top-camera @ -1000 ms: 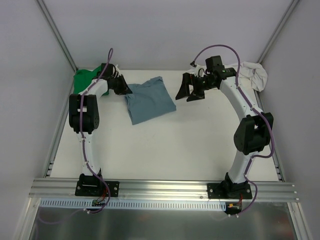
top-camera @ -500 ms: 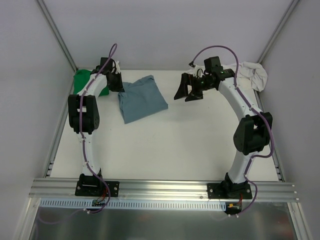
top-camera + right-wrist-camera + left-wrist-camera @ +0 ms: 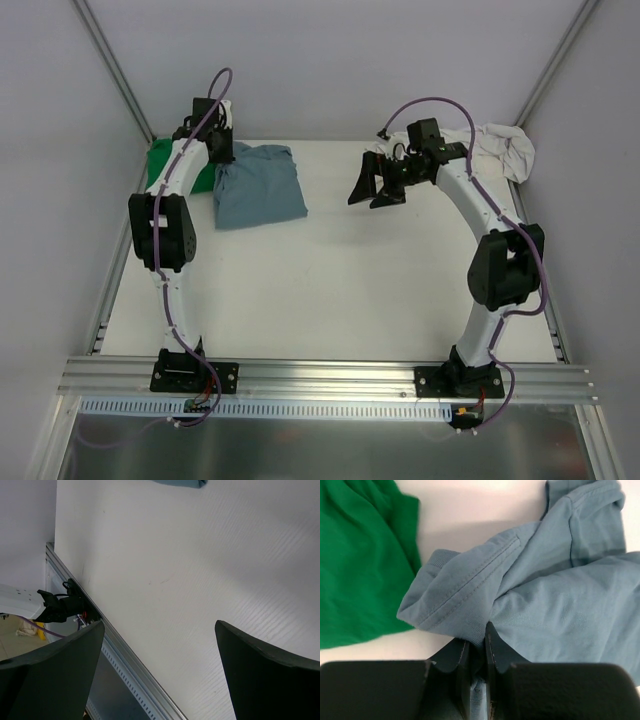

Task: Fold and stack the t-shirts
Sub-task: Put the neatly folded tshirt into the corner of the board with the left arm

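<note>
Now the left gripper (image 3: 476,640) is pinched tight on a bunched edge of the soft slate-blue cotton t-shirt (image 3: 258,188). The blue shirt is roughly folded and being lifted by one edge off the flat white table (image 3: 350,290), with one short sleeve poking out by the gripper. A bright green cotton t-shirt (image 3: 160,162) sits in a heap just beside the blue shirt, on its left. An off-white cream cotton t-shirt (image 3: 506,150) is scrunched up well apart from the blue shirt, far off to its right. The right gripper (image 3: 370,188) hangs in the air between the blue shirt and the cream one. Its two black fingers (image 3: 55,675) are spread wide and hold nothing.
</note>
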Robot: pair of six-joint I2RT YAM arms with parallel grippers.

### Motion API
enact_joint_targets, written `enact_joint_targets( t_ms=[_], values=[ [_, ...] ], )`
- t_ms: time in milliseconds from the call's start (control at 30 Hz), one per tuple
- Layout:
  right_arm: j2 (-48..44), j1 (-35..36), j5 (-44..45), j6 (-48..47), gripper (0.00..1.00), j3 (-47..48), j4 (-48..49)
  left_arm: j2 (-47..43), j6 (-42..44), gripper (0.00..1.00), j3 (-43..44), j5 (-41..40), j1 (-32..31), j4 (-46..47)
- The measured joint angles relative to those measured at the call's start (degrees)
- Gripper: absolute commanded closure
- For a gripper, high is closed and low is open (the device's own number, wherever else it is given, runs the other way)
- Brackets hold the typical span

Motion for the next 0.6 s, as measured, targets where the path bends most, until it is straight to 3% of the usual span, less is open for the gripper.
enact_joint_targets(
  t_ms=[267, 600],
  values=[
    [-2.4, -0.2, -1.3, -0.4, 0.01, -3.8, 0.5, 0.0, 5.1, 1.0, 6.5, -3.7, 1.6, 2.8],
    [-11.3, -0.4, -2.3, 1.7, 0.0, -18.0, 0.1, 3.4, 10.5, 1.0, 12.4, -6.8, 5.0, 4.6]
  ],
)
